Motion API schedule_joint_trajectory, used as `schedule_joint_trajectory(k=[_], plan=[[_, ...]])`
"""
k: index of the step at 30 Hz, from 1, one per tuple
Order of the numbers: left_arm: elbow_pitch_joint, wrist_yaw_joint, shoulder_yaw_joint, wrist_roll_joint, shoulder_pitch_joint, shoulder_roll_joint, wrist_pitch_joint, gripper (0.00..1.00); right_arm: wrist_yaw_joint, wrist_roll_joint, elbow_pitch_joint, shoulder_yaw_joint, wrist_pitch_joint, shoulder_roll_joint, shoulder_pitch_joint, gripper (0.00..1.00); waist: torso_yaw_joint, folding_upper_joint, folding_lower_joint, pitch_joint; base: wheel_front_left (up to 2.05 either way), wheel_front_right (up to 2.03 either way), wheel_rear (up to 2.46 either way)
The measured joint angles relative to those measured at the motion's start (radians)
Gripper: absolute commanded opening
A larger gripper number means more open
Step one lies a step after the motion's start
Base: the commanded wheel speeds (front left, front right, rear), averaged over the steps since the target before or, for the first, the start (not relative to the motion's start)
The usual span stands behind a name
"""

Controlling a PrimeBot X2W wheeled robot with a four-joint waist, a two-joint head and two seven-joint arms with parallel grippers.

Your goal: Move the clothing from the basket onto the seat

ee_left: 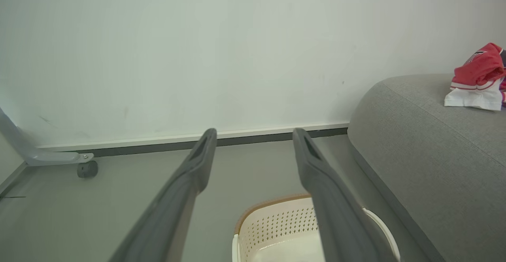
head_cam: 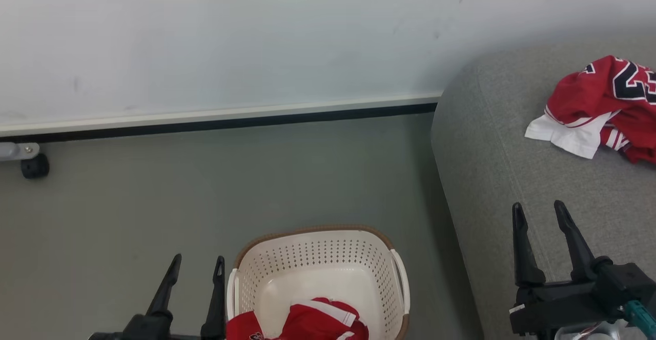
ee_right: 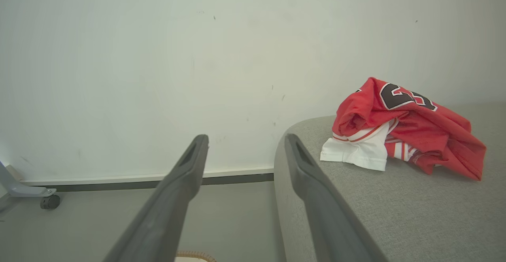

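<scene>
Head view gives us clothing in the basket; right wrist, a jersey on the seat. Left hand, right hand wide, empty.

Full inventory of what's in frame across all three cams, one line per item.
sofa: one, grey, right side
clothing on sofa: one heap, red with white and dark numerals, on the seat top
basket: one, cream with brown rim, on the floor left of the sofa
clothing in basket: one heap, red with white stripes, at the basket's near end
caster: one, black on a grey leg, far left by the wall
floor: grey
wall: white, pale skirting
left pincer: dark, open, empty, beside the basket
right pincer: dark, open, empty, over the sofa
</scene>
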Motion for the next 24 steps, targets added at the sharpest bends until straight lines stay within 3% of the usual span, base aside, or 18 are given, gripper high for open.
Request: schedule_joint_trajectory(k=[8,24], plan=[[0.080,-0.036,-0.079,0.041,-0.108,-0.021,0.025,1.00,-0.005,-0.030,-0.045,-0.020,0.000,-0.020,-0.042,1.00,-0.015,0.0000,0.0000,0.094,0.00,0.00,0.00],[0.385,-0.130,-0.253,0.150,-0.393,-0.073,0.165,1.00,-0.006,-0.086,-0.186,-0.052,-0.007,-0.060,-0.216,1.00,-0.086,0.0001,0.0002,0.340,0.00,0.00,0.00]])
